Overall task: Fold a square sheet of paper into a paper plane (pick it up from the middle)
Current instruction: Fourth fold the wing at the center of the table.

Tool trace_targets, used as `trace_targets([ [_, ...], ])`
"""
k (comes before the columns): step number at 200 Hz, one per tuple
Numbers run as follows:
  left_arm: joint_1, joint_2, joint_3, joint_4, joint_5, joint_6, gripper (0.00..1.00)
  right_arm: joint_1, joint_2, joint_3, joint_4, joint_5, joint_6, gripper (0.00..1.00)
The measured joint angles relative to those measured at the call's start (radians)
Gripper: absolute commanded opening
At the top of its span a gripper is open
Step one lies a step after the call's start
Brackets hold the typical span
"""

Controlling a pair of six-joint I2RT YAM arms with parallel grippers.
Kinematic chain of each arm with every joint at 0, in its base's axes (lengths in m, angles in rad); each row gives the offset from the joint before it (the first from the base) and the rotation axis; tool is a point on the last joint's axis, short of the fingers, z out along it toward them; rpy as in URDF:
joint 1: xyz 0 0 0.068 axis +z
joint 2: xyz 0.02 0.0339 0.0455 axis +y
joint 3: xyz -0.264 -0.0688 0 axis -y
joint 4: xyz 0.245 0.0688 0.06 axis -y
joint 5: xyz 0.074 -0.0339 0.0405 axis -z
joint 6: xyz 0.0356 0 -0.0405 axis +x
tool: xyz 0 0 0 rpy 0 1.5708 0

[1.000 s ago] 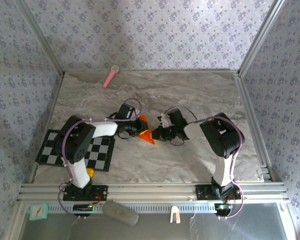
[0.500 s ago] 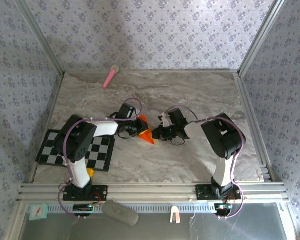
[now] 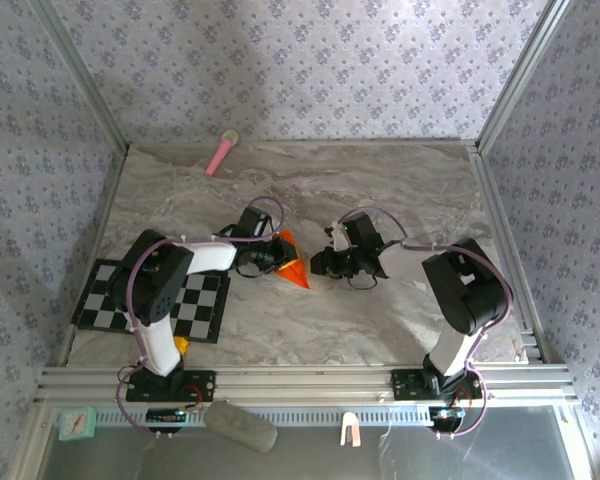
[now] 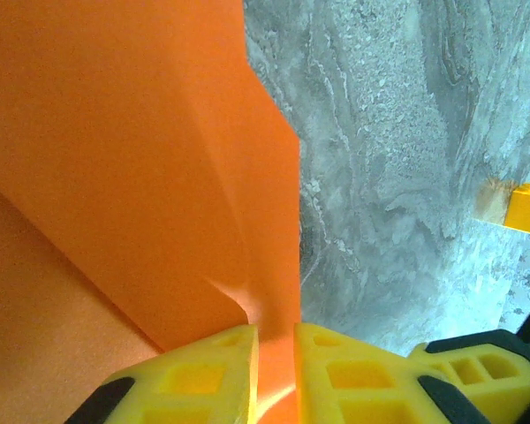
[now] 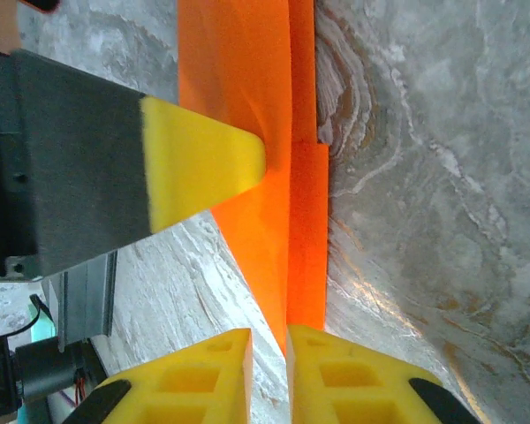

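Near the middle of the worktop [image 3: 400, 190], my left gripper [image 4: 276, 340] pinches the orange paper [image 4: 115, 177]. I cannot tell if my right gripper [image 5: 268, 340] grips its tip. Press the fold slowly

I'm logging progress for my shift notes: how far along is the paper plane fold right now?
Done: the orange paper is creased into stacked layers with a pointed end. In hand: the left gripper pinches one edge; the right gripper sits at the narrow tip, grip unclear. Left: no finished dart with wings shows yet, so probably more folds and setting it down.
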Motion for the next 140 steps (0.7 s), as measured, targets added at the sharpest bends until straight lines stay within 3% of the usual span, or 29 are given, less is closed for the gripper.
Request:
trace_targets([
  [72, 0.000, 0.000, 0.007, -0.005, 0.000, 0.000, 0.19, 0.090, 0.019, 0.066, -0.080, 0.041, -0.046, 0.10],
  [140, 0.000, 0.020, 0.018, -0.006, 0.004, 0.000, 0.19, 0.106, 0.081, 0.101, -0.117, 0.058, -0.068, 0.09],
])
